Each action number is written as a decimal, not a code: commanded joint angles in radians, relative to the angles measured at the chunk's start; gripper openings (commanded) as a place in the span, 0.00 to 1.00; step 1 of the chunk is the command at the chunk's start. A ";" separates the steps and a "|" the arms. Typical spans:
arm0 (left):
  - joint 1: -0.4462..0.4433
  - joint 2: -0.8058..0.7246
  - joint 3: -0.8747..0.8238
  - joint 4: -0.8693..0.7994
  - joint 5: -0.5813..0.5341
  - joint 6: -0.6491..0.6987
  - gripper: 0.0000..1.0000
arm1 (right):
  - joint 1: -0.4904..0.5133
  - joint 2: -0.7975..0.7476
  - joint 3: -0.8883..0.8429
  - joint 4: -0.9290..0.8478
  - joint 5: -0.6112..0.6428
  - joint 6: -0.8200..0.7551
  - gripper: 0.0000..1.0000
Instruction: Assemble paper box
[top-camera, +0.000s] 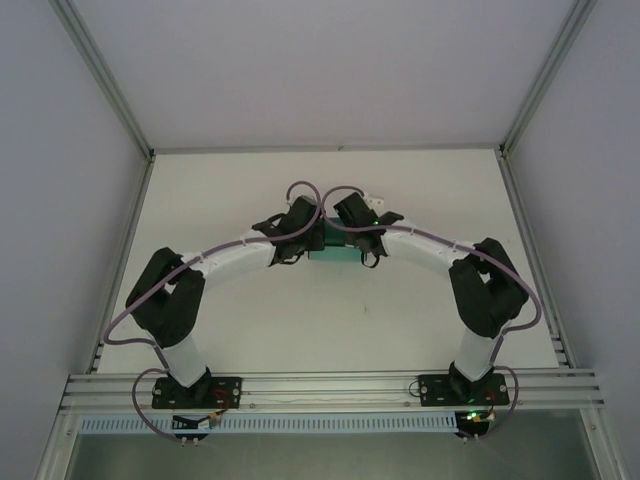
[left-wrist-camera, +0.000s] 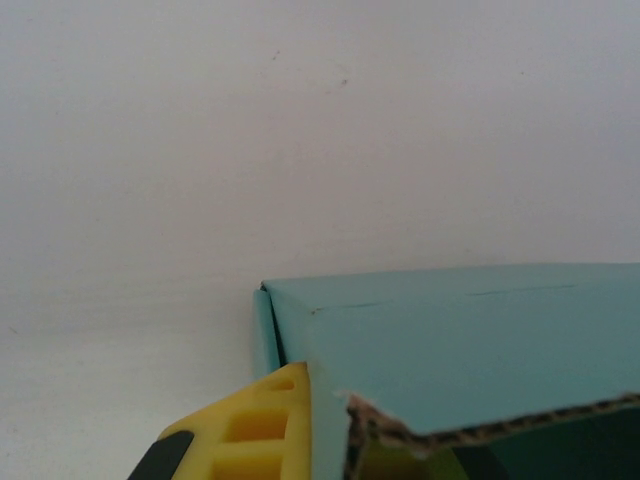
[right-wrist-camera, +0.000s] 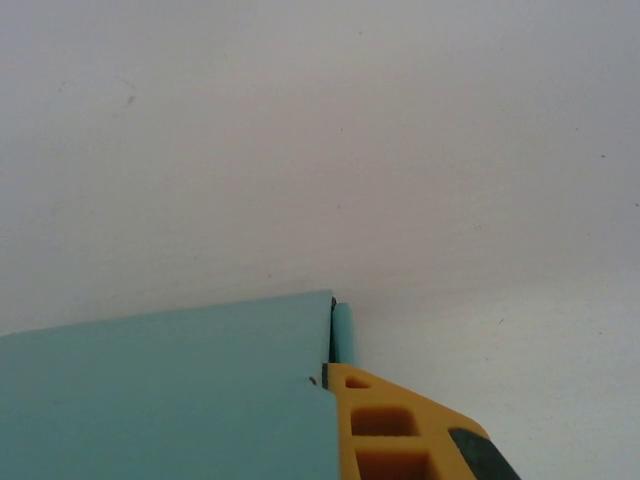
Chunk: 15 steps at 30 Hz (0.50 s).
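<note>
The paper box (top-camera: 335, 252) is a teal piece at mid-table, held between both grippers. My left gripper (top-camera: 300, 236) is at its left end, my right gripper (top-camera: 358, 236) at its right end. In the left wrist view a yellow finger (left-wrist-camera: 255, 425) presses the outside of the box's left side wall (left-wrist-camera: 325, 420), and a raised flap (left-wrist-camera: 470, 340) with a raw corrugated edge hides the inner finger. In the right wrist view an orange finger (right-wrist-camera: 390, 430) lies against the right end of the box (right-wrist-camera: 170, 390), beside a narrow folded tab (right-wrist-camera: 343, 335). Both grippers are shut on the box walls.
The white table (top-camera: 330, 330) is bounded by aluminium frame rails (top-camera: 330, 385) at the near edge and grey enclosure walls (top-camera: 60, 250) on both sides. Purple cables (top-camera: 330, 195) loop over both wrists above the box.
</note>
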 joint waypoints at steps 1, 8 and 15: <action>-0.039 -0.025 -0.039 0.026 0.052 -0.045 0.00 | 0.040 -0.052 -0.042 0.112 -0.010 0.029 0.01; -0.047 -0.068 -0.057 0.004 0.051 -0.055 0.16 | 0.066 -0.088 -0.120 0.114 0.066 0.039 0.02; -0.048 -0.159 -0.066 -0.057 0.027 -0.065 0.45 | 0.086 -0.103 -0.168 0.098 0.134 0.044 0.03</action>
